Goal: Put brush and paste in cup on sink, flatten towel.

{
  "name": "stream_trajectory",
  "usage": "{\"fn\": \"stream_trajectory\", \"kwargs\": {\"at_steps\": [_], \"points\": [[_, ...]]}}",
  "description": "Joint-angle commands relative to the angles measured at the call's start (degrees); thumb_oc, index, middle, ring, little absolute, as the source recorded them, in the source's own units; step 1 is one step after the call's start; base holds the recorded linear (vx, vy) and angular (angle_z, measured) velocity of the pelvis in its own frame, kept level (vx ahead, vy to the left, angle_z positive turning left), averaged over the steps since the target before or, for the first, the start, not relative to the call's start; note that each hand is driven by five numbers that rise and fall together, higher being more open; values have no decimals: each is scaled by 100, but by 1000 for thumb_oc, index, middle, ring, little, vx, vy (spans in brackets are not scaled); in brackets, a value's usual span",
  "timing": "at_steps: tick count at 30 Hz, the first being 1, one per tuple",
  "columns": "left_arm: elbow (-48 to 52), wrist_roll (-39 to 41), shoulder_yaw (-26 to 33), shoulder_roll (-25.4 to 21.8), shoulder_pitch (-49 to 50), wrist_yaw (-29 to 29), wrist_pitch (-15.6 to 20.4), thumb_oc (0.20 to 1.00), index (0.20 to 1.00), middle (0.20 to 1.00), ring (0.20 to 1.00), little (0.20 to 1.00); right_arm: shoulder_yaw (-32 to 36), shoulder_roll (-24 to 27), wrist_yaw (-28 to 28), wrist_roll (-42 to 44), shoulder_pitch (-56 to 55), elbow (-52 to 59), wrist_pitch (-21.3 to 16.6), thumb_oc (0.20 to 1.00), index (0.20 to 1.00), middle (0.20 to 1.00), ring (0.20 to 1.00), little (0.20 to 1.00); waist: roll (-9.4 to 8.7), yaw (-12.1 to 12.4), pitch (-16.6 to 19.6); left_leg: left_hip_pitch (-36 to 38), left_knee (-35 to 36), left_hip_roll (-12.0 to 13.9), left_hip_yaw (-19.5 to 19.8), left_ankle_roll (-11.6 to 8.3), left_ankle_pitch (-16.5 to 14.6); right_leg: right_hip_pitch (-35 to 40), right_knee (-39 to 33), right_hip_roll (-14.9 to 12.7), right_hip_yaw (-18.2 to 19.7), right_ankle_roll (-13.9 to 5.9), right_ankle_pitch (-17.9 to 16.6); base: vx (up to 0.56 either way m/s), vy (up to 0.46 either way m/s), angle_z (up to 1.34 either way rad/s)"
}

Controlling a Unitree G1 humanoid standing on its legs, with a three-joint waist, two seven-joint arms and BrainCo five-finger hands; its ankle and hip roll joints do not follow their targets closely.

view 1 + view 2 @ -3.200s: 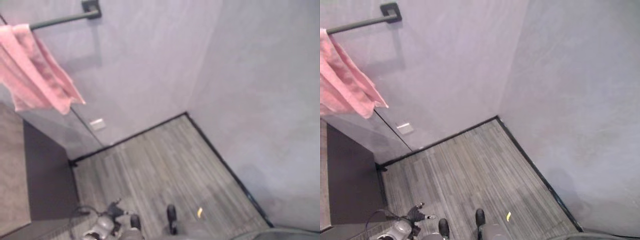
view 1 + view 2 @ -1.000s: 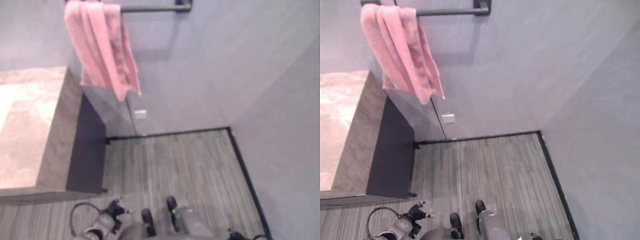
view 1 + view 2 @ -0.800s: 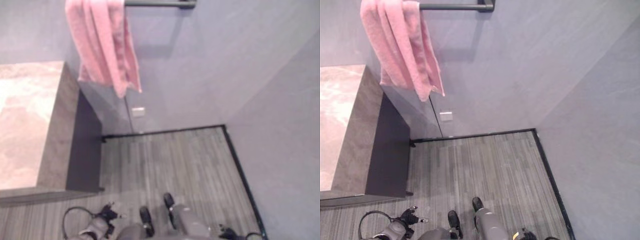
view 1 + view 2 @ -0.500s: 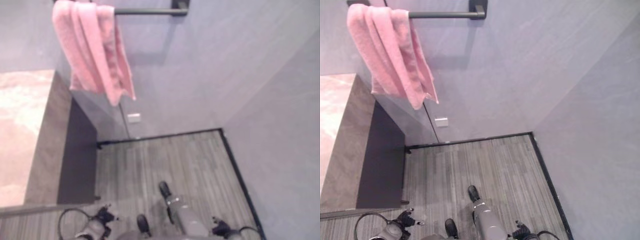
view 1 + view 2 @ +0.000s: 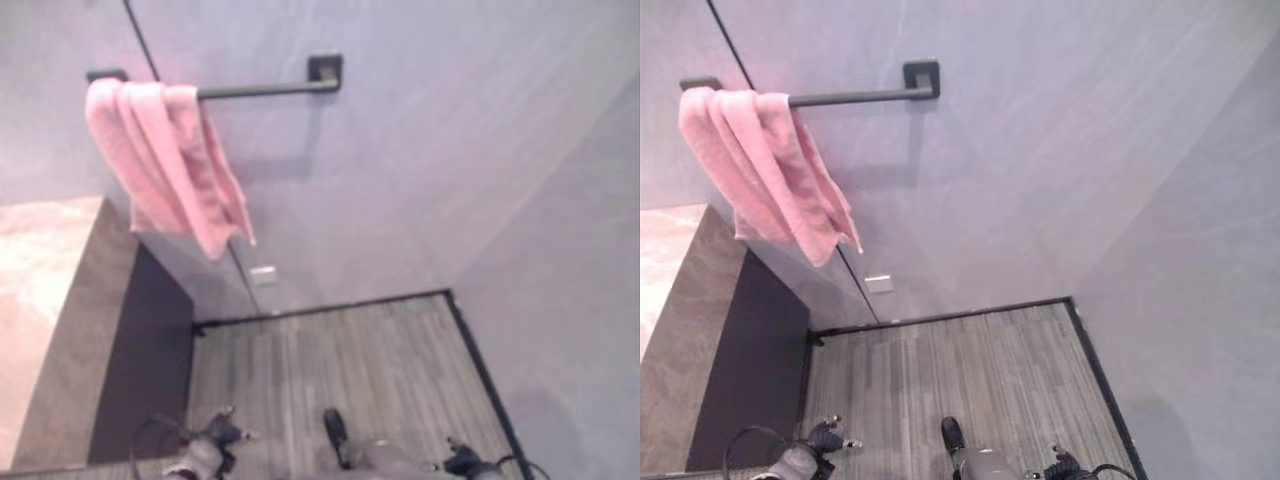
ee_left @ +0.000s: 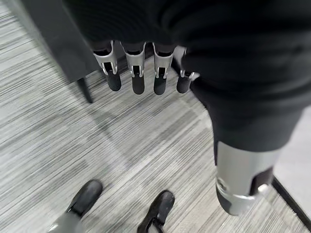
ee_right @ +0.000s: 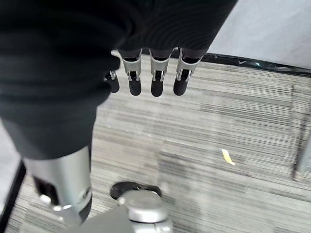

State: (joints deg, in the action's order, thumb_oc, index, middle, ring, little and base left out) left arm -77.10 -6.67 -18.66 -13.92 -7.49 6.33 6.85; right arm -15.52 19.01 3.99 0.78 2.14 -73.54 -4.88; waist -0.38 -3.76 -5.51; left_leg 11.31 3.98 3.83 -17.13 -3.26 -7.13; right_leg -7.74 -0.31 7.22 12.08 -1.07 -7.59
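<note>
A pink towel [image 5: 165, 165] hangs bunched at the left end of a dark wall bar [image 5: 265, 90], above the end of the sink counter [image 5: 40, 300]. My left hand [image 6: 138, 77] hangs low by the dark cabinet, far below the towel. Its fingers are straight and hold nothing. It also shows at the picture's lower edge as the left hand [image 5: 805, 458]. My right hand [image 7: 156, 80] hangs over the striped floor with straight fingers and an empty palm. In the head view the right hand [image 5: 465, 460] is low on the right.
The counter's dark cabinet side [image 5: 145, 370] and its thin leg [image 6: 86, 90] stand on my left. Grey walls meet in a corner on the right, edged by a black baseboard [image 5: 940, 317]. A white wall plate [image 5: 262, 273] sits under the towel. A yellow scrap [image 7: 227, 156] lies on the floor.
The camera has tilted up and shifted, so towel and bar sit lower in the picture and less of the counter shows. Both hands stay low at my sides.
</note>
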Motion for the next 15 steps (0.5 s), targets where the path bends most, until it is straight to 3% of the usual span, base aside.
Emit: {"fn": "stream_trajectory", "kwargs": {"at_steps": [1,3,4,15], "points": [[0,-7,63,-123,38,39,87,1000,1000,1000,1000,1000,-52,-85,62,247,-14,-136,-137,1000,1000,1000,1000,1000,-203,68,37,-214,-120,-554,250,208,121,-10,503,-36,299,-515,592,29,-56,38],[53,-20,25,-126,6,35,91,1000,1000,1000,1000,1000,-92,-95,43,183,-19,-146,-139,1000,1000,1000,1000,1000,-214,84,32,-209,-100,-535,282,202,136,1,528,-31,257,-498,631,24,-48,18],[4,368,207,-295,113,-109,169,1000,1000,1000,1000,1000,-617,-255,-27,-715,-43,-108,-70,1000,1000,1000,1000,1000,-284,231,-317,-695,-495,-492,1061,349,93,125,466,-811,223,-765,661,13,-29,11],[-17,328,209,-262,192,-105,169,1000,1000,1000,1000,1000,-509,-228,-44,-501,-60,-182,-94,1000,1000,1000,1000,1000,-314,307,-243,-565,-434,-433,1133,302,80,285,405,-786,133,-703,757,27,-9,9]]}}
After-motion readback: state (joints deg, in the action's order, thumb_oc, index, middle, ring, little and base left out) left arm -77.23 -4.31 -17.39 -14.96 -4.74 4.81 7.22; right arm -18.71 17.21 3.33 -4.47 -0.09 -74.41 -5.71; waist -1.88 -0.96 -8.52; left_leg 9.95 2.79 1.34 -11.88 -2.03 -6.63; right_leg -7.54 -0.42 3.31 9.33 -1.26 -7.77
